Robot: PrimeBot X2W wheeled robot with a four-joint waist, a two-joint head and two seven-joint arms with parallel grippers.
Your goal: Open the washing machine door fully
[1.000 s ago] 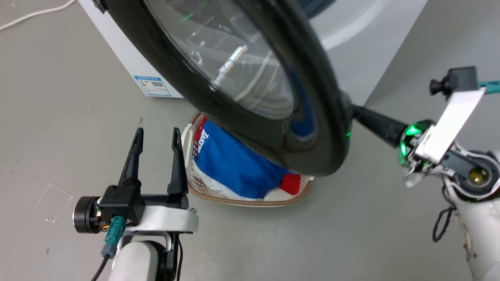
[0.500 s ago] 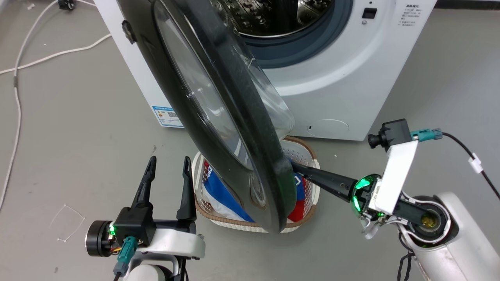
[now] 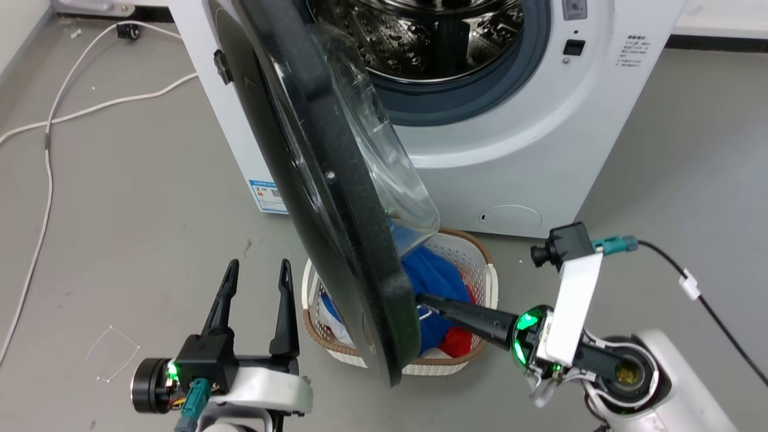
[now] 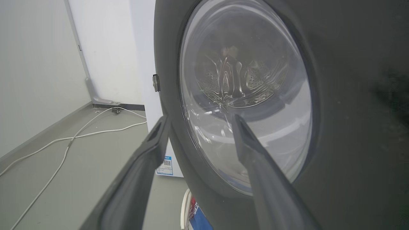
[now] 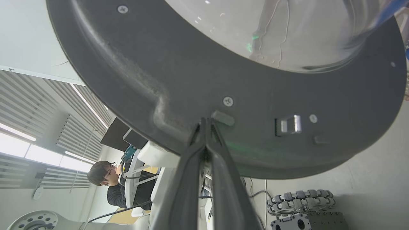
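Note:
The white washing machine [image 3: 516, 156] stands at the top of the head view with its steel drum [image 3: 432, 36] exposed. The black washing machine door [image 3: 342, 204] stands swung out, edge-on to me, its clear glass bowl [image 3: 396, 174] bulging to the right. My right gripper [image 3: 423, 298] is shut, fingertips together and pressed on the door's inner face near its free edge. The right wrist view shows that gripper [image 5: 206, 120] touching the door [image 5: 159, 70] just left of the metal latch [image 5: 289, 124]. My left gripper [image 3: 257, 269] stands open left of the door, apart from it. In the left wrist view this gripper [image 4: 198, 123] faces the door's outer window [image 4: 249, 95].
A white laundry basket [image 3: 483, 270] with blue and red clothes [image 3: 435, 276] sits on the floor under the door. White cables [image 3: 48, 150] run across the grey floor at the left. A seated person [image 5: 105, 182] and a wheeled base [image 5: 300, 204] appear beyond the door's edge.
The head camera has shifted, bringing the drum and machine front into view. The door has swung from facing me to edge-on, with the shut right gripper following against its inner side.

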